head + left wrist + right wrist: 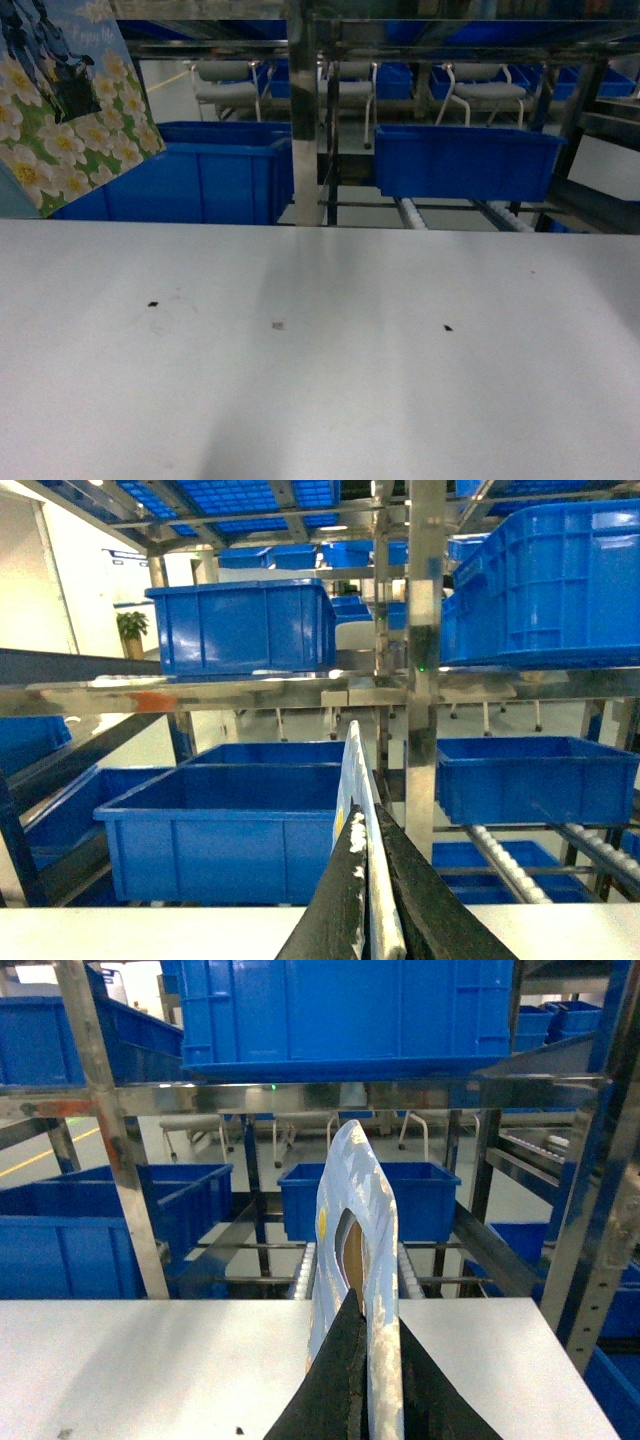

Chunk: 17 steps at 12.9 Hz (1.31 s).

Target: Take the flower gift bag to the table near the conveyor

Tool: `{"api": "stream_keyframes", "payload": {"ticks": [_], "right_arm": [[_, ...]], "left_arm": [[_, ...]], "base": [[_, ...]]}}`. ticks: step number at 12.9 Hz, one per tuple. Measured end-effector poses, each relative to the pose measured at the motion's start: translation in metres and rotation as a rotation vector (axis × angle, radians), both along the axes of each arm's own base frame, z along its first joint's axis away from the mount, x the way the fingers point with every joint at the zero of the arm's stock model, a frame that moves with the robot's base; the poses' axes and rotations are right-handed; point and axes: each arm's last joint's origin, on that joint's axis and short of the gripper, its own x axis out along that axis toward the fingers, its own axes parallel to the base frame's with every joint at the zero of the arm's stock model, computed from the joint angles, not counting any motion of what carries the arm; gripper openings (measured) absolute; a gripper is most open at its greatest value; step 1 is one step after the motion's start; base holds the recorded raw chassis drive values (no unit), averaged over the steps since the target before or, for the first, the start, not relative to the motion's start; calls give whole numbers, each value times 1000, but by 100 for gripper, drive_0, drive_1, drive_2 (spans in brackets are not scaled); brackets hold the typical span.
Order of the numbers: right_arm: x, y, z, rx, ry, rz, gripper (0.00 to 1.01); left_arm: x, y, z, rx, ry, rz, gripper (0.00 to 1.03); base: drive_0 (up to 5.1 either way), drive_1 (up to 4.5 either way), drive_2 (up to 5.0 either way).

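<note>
1. Head view: the flower gift bag (70, 100) hangs at the upper left, clear above the bench (330, 380) and over its left far edge; no claw shows here.
2. Left wrist view: the left claw (375, 900) is clenched on a thin edge of the bag, blue bins (235, 825) behind.
3. Right wrist view: the right claw (372, 1380) likewise pinches a bag edge above the bench, with the conveyor (410, 1265) rollers beyond.
4. Judgement: the carry step is in hand; the bag is not yet set down.
5. Next calls for lowering both claws together until the base rests flat, then releasing.
</note>
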Motion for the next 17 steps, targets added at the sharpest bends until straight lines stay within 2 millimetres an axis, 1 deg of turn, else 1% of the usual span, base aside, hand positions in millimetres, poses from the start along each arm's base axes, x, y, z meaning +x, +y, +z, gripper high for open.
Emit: {"api": "stream_keyframes", "payload": {"ticks": [1,7,11,14,16,17], "right_arm": [[0,0,0,0,-1,0,2],[0,-2,-2,-9,-5,35,2],[3,-4,-9,-22,1,52,2],[10,-8,-20,-38,20,60,2],[32,-22,-39,-62,61,42,2],[55,-33,-65,-76,124,39,2]], "left_arm": [[0,0,0,0,0,0,2],[0,0,0,0,1,0,2],[0,0,0,0,1,1,2],[0,0,0,0,0,2,2],[0,0,0,0,1,2,2],[0,0,0,0,1,2,2]], "base": [[-405,456,-38],[0,0,0],[0,0,0],[0,0,0],[0,0,0],[0,0,0]]}}
